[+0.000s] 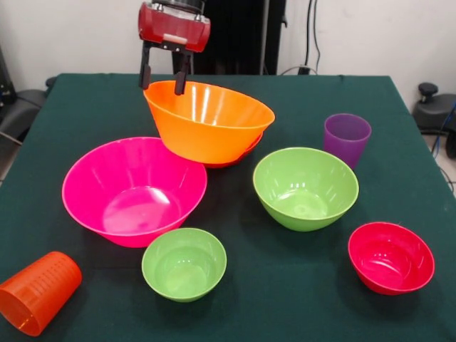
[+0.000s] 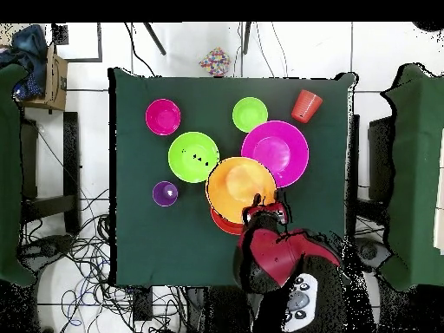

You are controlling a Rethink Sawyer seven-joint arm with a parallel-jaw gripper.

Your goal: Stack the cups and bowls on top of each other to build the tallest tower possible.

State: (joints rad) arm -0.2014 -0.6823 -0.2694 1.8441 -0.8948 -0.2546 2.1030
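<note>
The large orange bowl point(image 1: 206, 121) rests tilted on the shallow red-orange bowl point(image 1: 246, 151), which shows only as a sliver under it. My gripper point(image 1: 164, 78) is open, and its two fingers straddle the orange bowl's far rim, one outside and one inside. In the overhead view the gripper point(image 2: 264, 206) is at the orange bowl's point(image 2: 240, 186) edge nearest the robot. The large pink bowl point(image 1: 132, 189) touches the orange bowl's side. The purple cup point(image 1: 346, 139) stands upright. The orange cup point(image 1: 39, 292) lies on its side. The red and blue cups are out of view.
The medium lime green bowl point(image 1: 305, 187), the small lime green bowl point(image 1: 184, 263) and the small crimson bowl point(image 1: 390, 256) stand apart on the dark green tablecloth point(image 1: 285, 299). Cables and chairs surround the table in the overhead view.
</note>
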